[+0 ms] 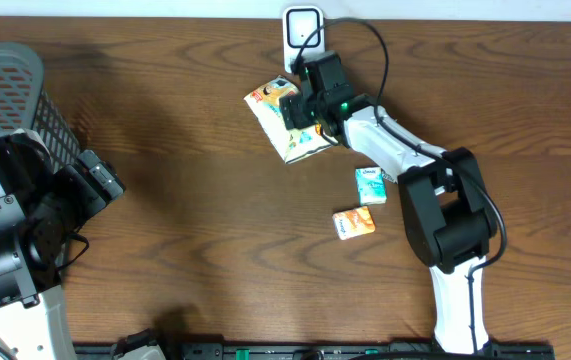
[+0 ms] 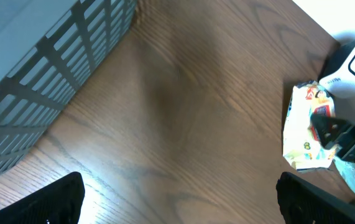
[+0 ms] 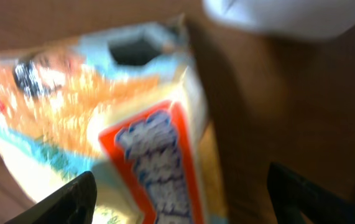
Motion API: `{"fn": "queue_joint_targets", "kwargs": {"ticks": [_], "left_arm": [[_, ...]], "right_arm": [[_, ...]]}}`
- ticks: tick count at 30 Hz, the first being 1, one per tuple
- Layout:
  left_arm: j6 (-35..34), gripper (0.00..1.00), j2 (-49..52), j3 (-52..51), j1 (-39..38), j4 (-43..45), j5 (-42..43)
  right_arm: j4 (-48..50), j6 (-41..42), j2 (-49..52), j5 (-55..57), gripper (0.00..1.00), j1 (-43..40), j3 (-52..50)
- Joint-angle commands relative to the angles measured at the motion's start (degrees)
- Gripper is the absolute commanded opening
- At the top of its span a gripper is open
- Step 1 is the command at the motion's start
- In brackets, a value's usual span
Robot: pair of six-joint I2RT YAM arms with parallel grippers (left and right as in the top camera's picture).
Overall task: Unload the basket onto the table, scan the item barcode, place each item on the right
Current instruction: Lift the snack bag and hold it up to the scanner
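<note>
Snack packet [image 1: 273, 115] lay flat on the wooden counter [image 1: 185, 200] in the upper middle of the overhead frame, just below a white scanner [image 1: 303, 24] that stood at the top edge. The right hand [image 1: 300, 108] sat over the packet's right half, hiding part of it. Lower right of it lay a small teal packet [image 1: 370, 185], with a small orange packet [image 1: 353, 223] just below that, both apart from the snack packet. A grey basket [image 1: 10, 75] filled the upper left corner, and the left hand [image 1: 100, 180] hung near it at the left, well away from everything else.

From the left wrist, the basket's slatted wall ran across the upper left. The snack packet showed at the right edge with the dark right hand overlapping it and the scanner above. The left hand's fingers [image 2: 46, 202] stood spread wide at the two lower corners, with only bare counter between them.

From the right wrist, the blurred snack packet filled the left and centre. A blurred white shape [image 3: 283, 15] sat at the top right. The right hand's fingers [image 3: 71, 199] were spread; the right-side one stood clear of the packet, so nothing was pinched.
</note>
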Motion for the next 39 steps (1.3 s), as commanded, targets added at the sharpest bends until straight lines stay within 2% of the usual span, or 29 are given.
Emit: {"fn": "queue_joint_targets", "kwargs": {"ticks": [1, 5, 7, 9, 11, 12, 17, 22, 29, 34, 39], "left_arm": [[-0.1, 0.98, 0.0, 0.9, 0.3, -0.1, 0.5], [-0.1, 0.98, 0.0, 0.9, 0.3, -0.1, 0.5], [-0.1, 0.98, 0.0, 0.9, 0.3, -0.1, 0.5], [-0.1, 0.98, 0.0, 0.9, 0.3, -0.1, 0.5], [-0.1, 0.98, 0.0, 0.9, 0.3, -0.1, 0.5], [-0.1, 0.97, 0.0, 0.9, 0.3, -0.1, 0.5], [-0.1, 0.97, 0.0, 0.9, 0.3, -0.1, 0.5], [-0.1, 0.98, 0.0, 0.9, 0.3, -0.1, 0.5], [-0.1, 0.97, 0.0, 0.9, 0.3, -0.1, 0.5], [-0.1, 0.98, 0.0, 0.9, 0.3, -0.1, 0.5], [-0.1, 0.98, 0.0, 0.9, 0.3, -0.1, 0.5]], "right_arm": [[-0.7, -3.0, 1.3, -5.0, 0.82, 1.5, 0.0], [-1.5, -3.8, 3.7, -3.6, 0.82, 2.7, 0.0], [-1.6, -3.8, 5.4, -1.4, 0.70, 3.2, 0.0], [-2.1, -3.8, 6.6, 0.7, 0.34, 3.5, 0.0], [-3.0, -3.8, 7.0, 1.4, 0.09, 3.7, 0.0], [-3.6, -3.7, 7.0, 1.4, 0.01, 3.7, 0.0], [-4.1, 0.6, 4.0, 1.4, 0.01, 3.5, 0.0], [-0.4, 1.8, -4.5, 2.0, 0.01, 1.8, 0.0], [5.0, 1.7, -14.4, 11.3, 0.01, -1.0, 0.0], [13.0, -1.7, -13.9, 12.6, 0.01, -2.3, 0.0], [23.8, -4.2, -8.5, 12.8, 0.01, -3.0, 0.0]]}}
